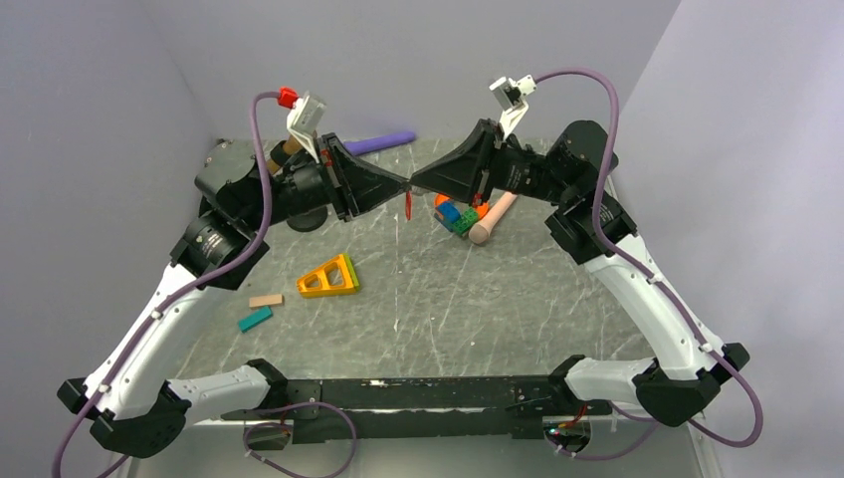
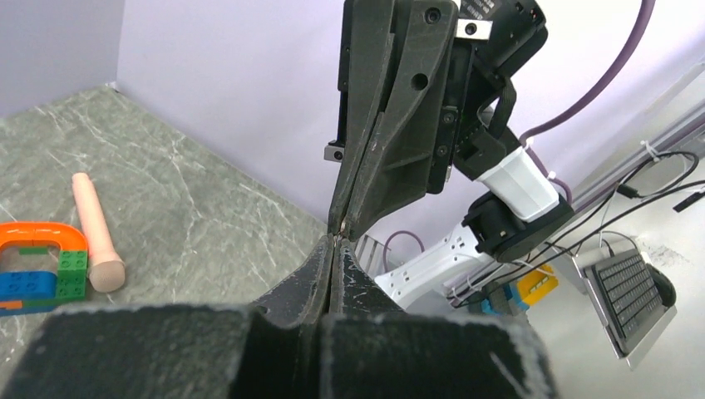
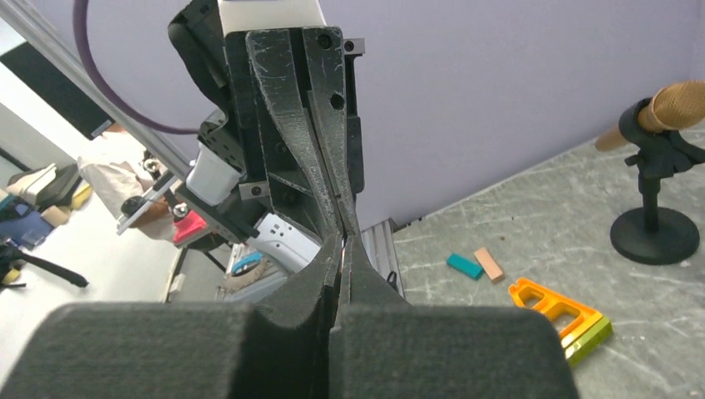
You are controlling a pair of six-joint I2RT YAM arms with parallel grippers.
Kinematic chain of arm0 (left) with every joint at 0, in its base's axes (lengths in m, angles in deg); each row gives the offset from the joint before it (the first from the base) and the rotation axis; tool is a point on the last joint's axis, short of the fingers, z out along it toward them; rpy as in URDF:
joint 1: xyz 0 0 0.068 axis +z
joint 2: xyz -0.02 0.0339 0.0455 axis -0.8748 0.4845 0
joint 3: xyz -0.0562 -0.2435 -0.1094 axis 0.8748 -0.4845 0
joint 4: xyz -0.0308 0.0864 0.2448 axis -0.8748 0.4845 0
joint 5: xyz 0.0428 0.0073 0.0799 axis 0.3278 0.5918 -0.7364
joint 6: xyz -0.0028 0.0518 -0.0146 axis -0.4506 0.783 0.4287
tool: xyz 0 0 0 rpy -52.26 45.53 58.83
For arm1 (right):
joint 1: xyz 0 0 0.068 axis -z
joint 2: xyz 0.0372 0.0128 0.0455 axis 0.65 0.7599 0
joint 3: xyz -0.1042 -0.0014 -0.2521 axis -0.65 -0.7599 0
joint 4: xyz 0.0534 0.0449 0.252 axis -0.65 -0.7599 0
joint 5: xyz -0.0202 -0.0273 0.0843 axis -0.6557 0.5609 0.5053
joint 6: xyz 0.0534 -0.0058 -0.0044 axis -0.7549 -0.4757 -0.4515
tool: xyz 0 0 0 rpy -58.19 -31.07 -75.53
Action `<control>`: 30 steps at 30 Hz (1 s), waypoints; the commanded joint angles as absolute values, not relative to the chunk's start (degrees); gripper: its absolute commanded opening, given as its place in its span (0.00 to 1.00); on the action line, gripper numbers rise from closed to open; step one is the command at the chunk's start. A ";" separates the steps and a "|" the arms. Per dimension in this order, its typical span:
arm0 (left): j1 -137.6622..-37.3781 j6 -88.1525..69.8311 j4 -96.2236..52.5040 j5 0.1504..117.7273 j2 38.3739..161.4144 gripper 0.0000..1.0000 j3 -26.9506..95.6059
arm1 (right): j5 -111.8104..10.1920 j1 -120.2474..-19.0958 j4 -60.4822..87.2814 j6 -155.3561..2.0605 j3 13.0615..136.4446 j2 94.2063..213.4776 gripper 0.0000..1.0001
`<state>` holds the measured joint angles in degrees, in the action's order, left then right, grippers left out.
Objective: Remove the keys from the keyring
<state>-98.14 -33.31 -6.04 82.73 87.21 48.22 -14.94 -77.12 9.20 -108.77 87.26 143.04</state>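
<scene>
My left gripper (image 1: 405, 185) and right gripper (image 1: 417, 185) meet tip to tip above the back middle of the table, both shut. A tiny red key (image 1: 409, 204) hangs straight down from where the tips meet. In the right wrist view a thin red sliver sits between my right gripper's (image 3: 343, 247) shut jaws, with the left gripper (image 3: 308, 108) facing it. In the left wrist view my left gripper (image 2: 335, 241) is shut on a tiny pale glint at its tip, against the right gripper (image 2: 391, 125). The keyring itself is too small to make out.
An orange loop with blue and green blocks (image 1: 456, 214) and a pink cylinder (image 1: 492, 219) lie under the right gripper. A purple cylinder (image 1: 383, 142) lies at the back. A yellow-orange triangle (image 1: 330, 278), a tan block (image 1: 266, 300) and a teal block (image 1: 255, 319) lie left. A black stand (image 3: 653, 224) is behind the left arm.
</scene>
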 commanded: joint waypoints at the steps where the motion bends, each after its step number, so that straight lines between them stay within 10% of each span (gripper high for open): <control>1: -98.96 -36.21 -13.50 79.33 88.34 0.00 51.25 | -14.01 -78.62 13.69 -110.80 88.56 144.56 0.00; 30: -104.21 -39.15 -24.96 65.04 84.90 0.00 45.46 | -19.52 -78.68 26.60 -118.37 83.22 140.92 0.00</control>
